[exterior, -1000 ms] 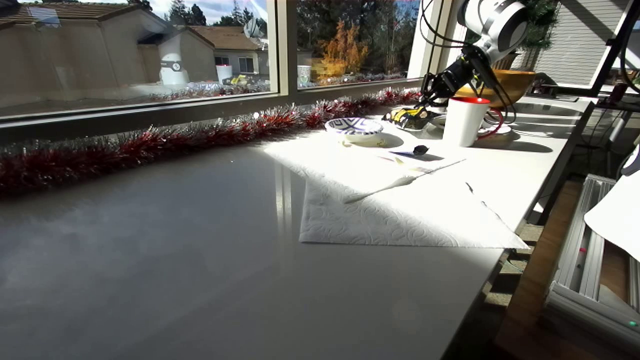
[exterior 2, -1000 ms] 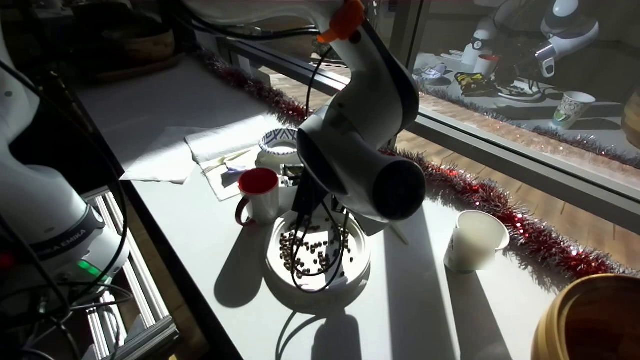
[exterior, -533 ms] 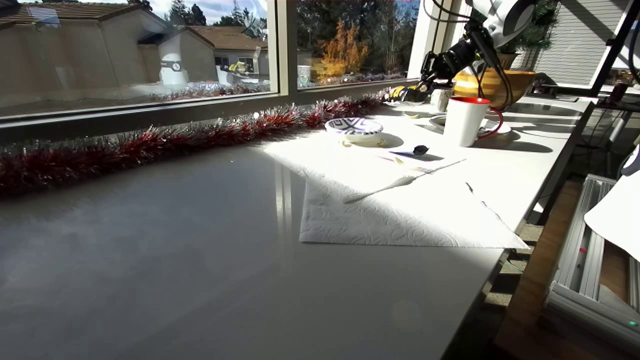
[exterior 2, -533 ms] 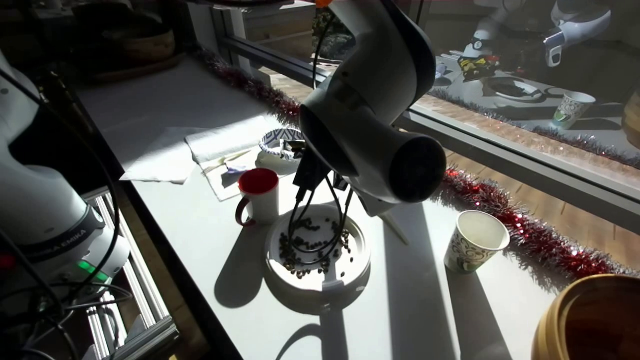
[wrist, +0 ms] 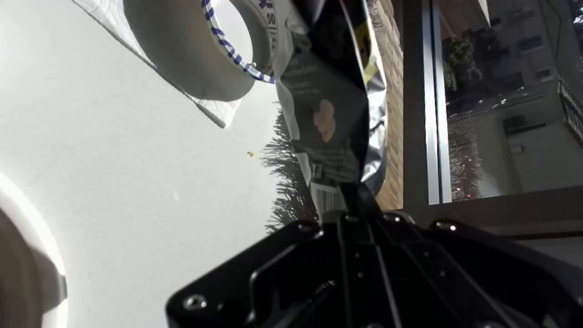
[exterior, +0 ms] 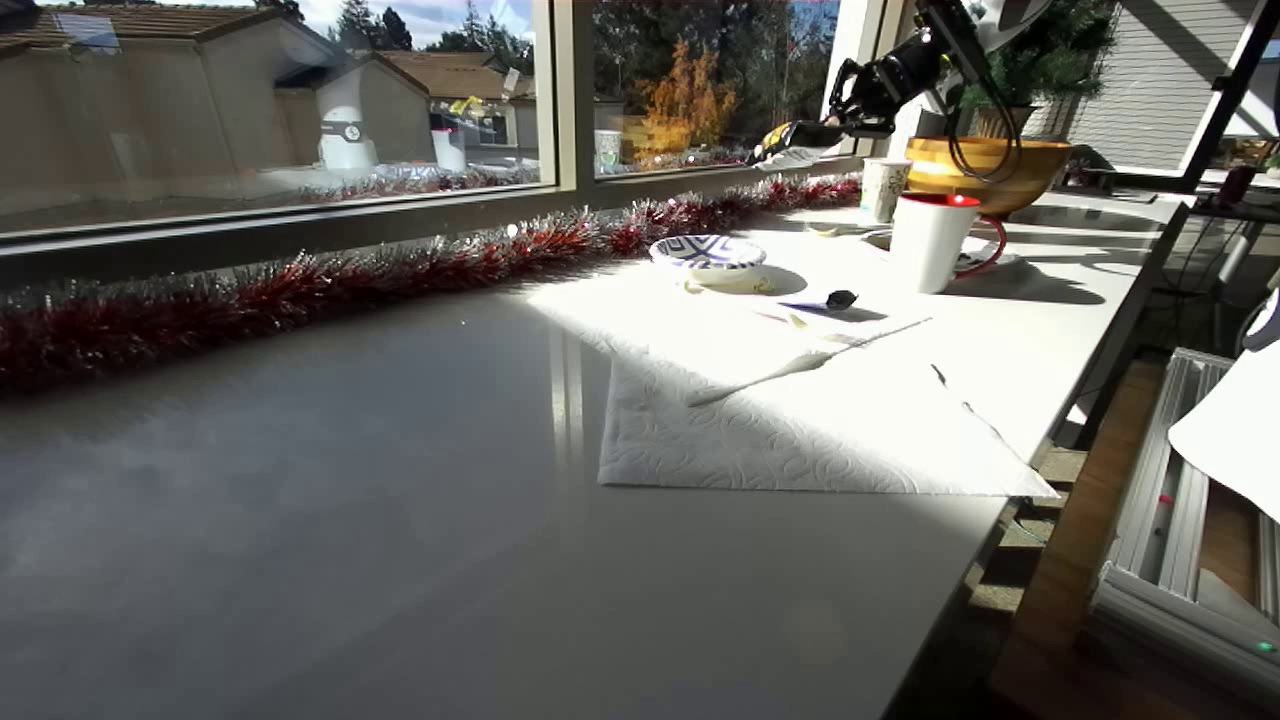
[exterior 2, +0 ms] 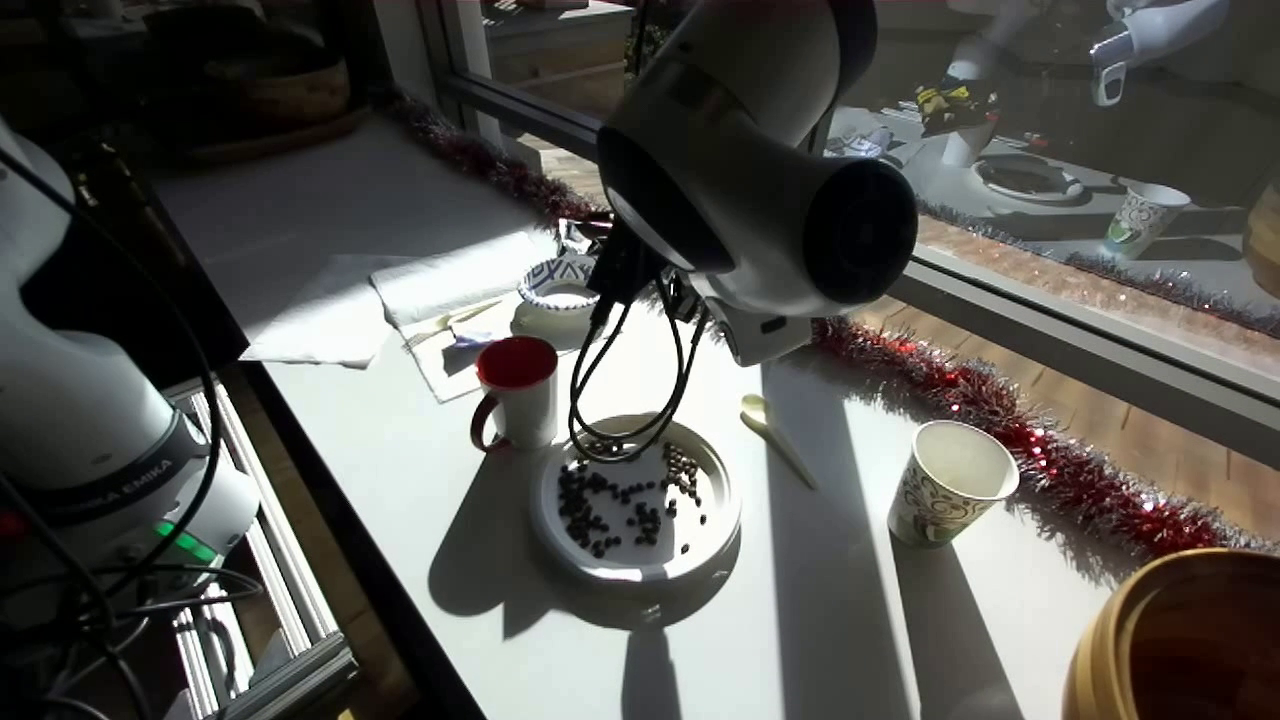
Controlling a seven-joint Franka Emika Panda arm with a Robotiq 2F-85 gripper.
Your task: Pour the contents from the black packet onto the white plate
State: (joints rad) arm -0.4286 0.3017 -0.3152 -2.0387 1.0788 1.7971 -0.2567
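Wrist view: black packet (wrist: 328, 118) pinched at one end between the narrowed fingers of the gripper (wrist: 357, 196), its far end cut off by the top edge.

Detail: in an exterior view, the packet is held clear of the table (exterior: 350, 560) and seen against the window (exterior: 565, 90), its free end slanting slightly downward. White plate (exterior 2: 640, 573), in an exterior view, bears scattered dark bean-like pieces (exterior 2: 645, 522), many in loose clusters. A red-lined white mug (exterior 2: 528, 410) stands just beside the plate; a pale spoon (exterior 2: 775, 440) lies near its opposite side. Beyond the mug stands a blue-patterned bowl (exterior 2: 550, 320).
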